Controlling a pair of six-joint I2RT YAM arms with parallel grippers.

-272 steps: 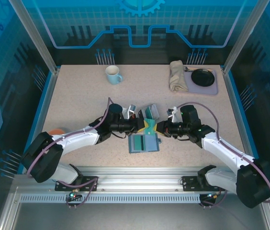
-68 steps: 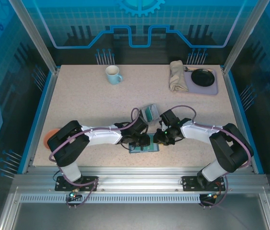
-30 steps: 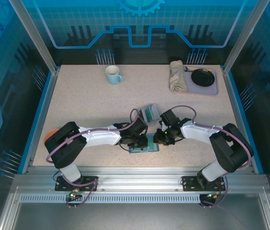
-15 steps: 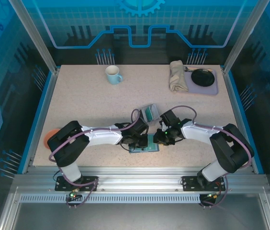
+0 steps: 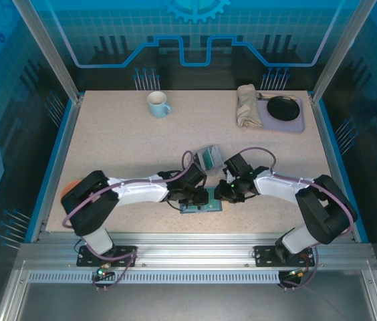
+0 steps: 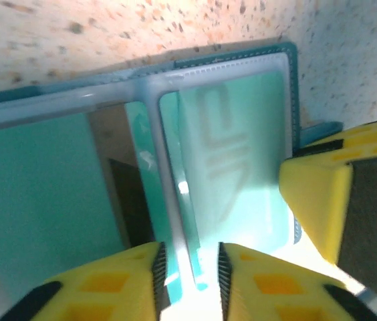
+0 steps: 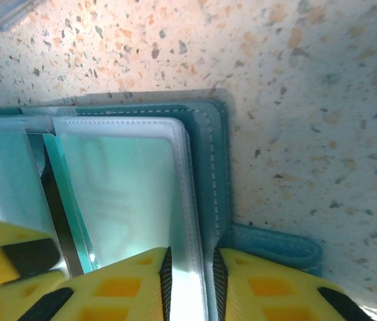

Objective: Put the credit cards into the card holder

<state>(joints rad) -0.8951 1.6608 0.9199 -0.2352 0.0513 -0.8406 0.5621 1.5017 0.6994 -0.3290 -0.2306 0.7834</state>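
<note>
Two arms, the left arm (image 5: 142,189) and the right arm (image 5: 279,185), bend inward in the top view and meet low over the card holder (image 5: 210,206). It lies open at 6 o'clock on the bench (image 5: 108,147), near the front edge, and the wrists cover most of it. Just at 12 o'clock of the holder stands a clear rack (image 5: 199,151) with teal credit cards (image 5: 208,159) in it, close to both wrists. A mug (image 5: 158,103) sits at 11 o'clock, a folded cloth (image 5: 246,105) and a grey tray (image 5: 297,124) with a black dish (image 5: 283,107) at 1 o'clock, and an orange object (image 5: 71,188) at the 8 o'clock edge. In the earliest picture the arms met raised above the holder; now both are down on it, while holder, rack, mug and tray lie as before. From the left wrist, the left fingers (image 6: 108,287) stand slightly parted at 6 o'clock, astride the white seam of a clear sleeve (image 6: 269,100) that holds a teal card (image 6: 235,167); whether they pinch it I cannot tell. The right fingers (image 6: 315,194) crowd in at 3 o'clock, against the holder's edge. From the right wrist, the right fingers (image 7: 269,287) are part open, astride the edge of the holder's sleeve stack, with the left fingers (image 7: 8,267) at 8 o'clock.
</note>
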